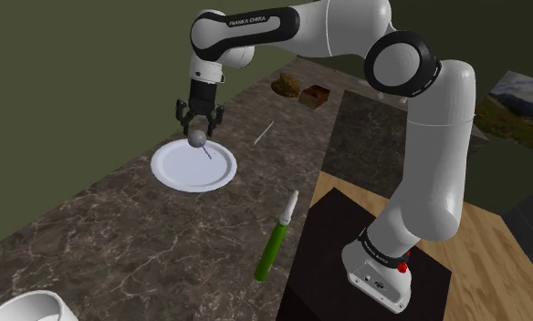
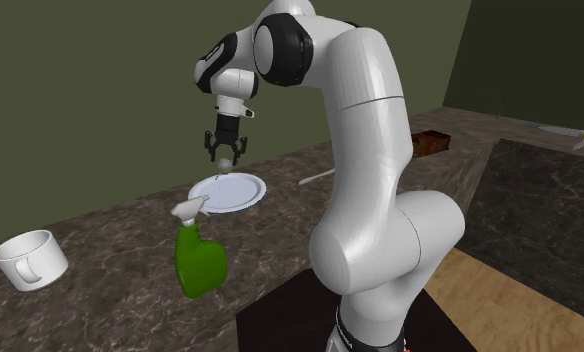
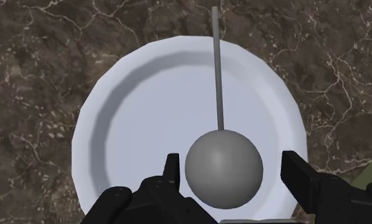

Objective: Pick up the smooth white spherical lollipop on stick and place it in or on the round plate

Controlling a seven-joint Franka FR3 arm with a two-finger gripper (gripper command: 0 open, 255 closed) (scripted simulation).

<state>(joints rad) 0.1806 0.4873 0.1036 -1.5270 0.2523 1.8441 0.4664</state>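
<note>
The lollipop (image 3: 223, 168) is a grey-white ball with a thin stick (image 3: 218, 70). It hangs between the fingers of my gripper (image 3: 232, 167), directly over the round white plate (image 3: 95, 127). The fingers stand apart, and a clear gap shows between the ball and one finger (image 3: 296, 170), so the ball is not clasped. In the shoulder view the gripper (image 1: 199, 121) points straight down above the plate (image 1: 167, 164), with the ball (image 1: 198, 138) just under the fingertips. The second exterior view shows the same: ball (image 2: 223, 160) above the plate (image 2: 250, 190).
A green spray bottle (image 1: 276, 242) stands on the dark marble counter near the stand. A white mug (image 2: 28, 260) stands at the counter's near end. Two brown items (image 1: 286, 86) (image 1: 315, 95) sit at the back, and a thin utensil (image 1: 263, 133) lies beside the plate.
</note>
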